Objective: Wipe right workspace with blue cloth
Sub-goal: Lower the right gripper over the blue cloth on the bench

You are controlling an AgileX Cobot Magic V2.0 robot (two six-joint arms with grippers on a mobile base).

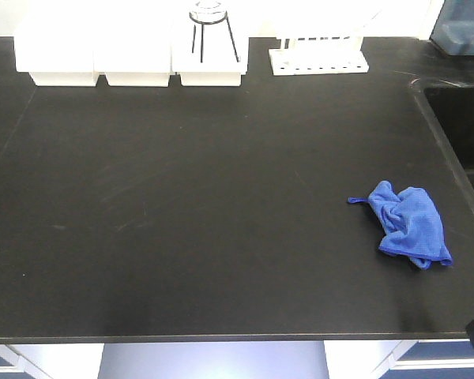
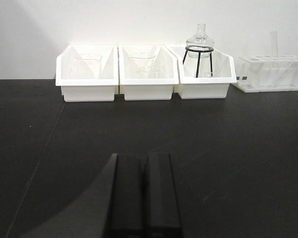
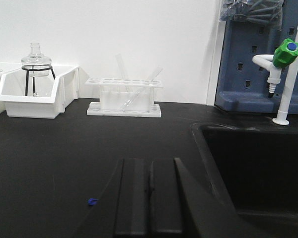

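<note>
blue cloth (image 1: 407, 225): seen crumpled just left of the sink (image 1: 466, 134), long axis roughly along the sink's edge | right gripper (image 3: 150, 198): fingers pressed together, nothing held, judged nearer the cloth | left gripper (image 2: 142, 193): likewise closed, empty | right workspace: seen

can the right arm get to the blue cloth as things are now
Probably yes. The cloth lies alone on the bare bench, on the right side near the sink, with nothing on it or around it. The right gripper is shut, so it would need to open first.
</note>
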